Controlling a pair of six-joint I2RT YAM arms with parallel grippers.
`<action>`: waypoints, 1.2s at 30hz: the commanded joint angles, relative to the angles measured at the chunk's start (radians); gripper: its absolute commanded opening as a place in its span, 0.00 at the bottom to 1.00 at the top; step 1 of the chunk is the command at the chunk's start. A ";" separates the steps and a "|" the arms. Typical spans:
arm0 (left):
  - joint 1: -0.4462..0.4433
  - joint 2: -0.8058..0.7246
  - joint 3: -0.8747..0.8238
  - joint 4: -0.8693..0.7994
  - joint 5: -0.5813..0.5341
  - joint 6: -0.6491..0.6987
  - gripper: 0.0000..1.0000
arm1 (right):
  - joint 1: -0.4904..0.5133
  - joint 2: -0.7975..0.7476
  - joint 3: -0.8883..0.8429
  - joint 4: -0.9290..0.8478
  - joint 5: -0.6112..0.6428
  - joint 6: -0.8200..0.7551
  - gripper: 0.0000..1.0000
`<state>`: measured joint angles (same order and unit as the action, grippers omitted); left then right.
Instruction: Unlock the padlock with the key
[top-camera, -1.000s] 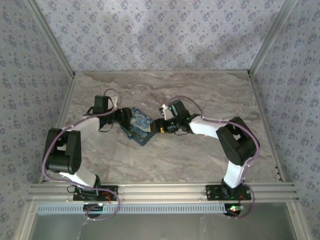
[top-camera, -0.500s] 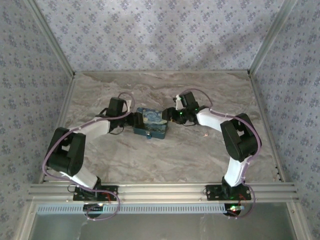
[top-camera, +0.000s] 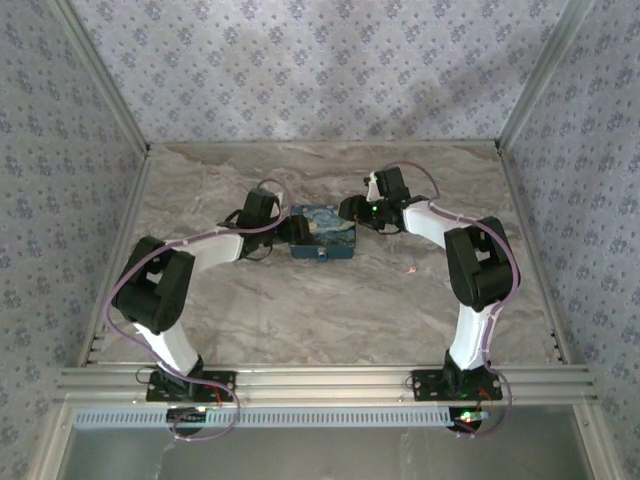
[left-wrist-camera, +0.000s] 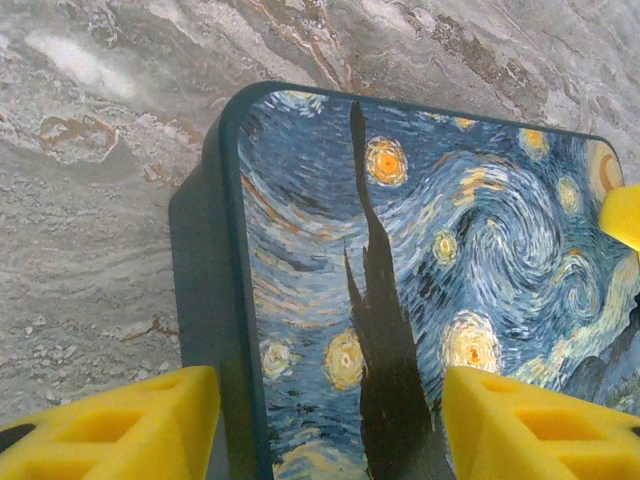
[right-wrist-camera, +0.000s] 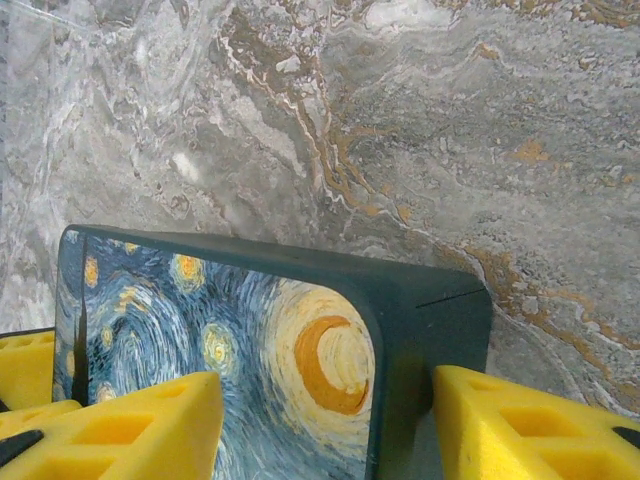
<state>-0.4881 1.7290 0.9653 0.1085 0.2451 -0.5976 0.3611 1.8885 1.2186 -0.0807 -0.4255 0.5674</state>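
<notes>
Currently left gripper (top-camera: 293, 230) and right gripper (top-camera: 352, 212) both sit spread open at opposite ends of the box (top-camera: 322, 233).

We see a tabletop (right-wrist-camera: 450, 120) with a smooth, stone-like marbled finish, and a box (left-wrist-camera: 400, 300) whose printed lid is smooth and slightly glossy above matt dark teal sides. The yellow fingers (left-wrist-camera: 120, 420) at the bottom of the left wrist view look like matt moulded plastic, and the rails (top-camera: 330, 380) along the lower edge of the top view are bare, pale metal.
</notes>
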 joint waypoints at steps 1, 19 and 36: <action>-0.023 -0.012 -0.009 0.004 -0.027 -0.021 0.66 | 0.004 -0.017 0.010 -0.029 -0.019 -0.028 0.60; 0.074 -0.453 -0.269 0.010 -0.213 -0.139 0.98 | -0.117 -0.470 -0.238 -0.334 0.408 -0.094 0.72; -0.063 -0.380 -0.258 0.016 -0.139 -0.187 0.91 | -0.163 -0.337 -0.336 -0.460 0.470 0.053 0.36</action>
<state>-0.5354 1.3365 0.6628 0.1226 0.0937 -0.7723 0.2031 1.5211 0.8959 -0.5438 0.0376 0.5739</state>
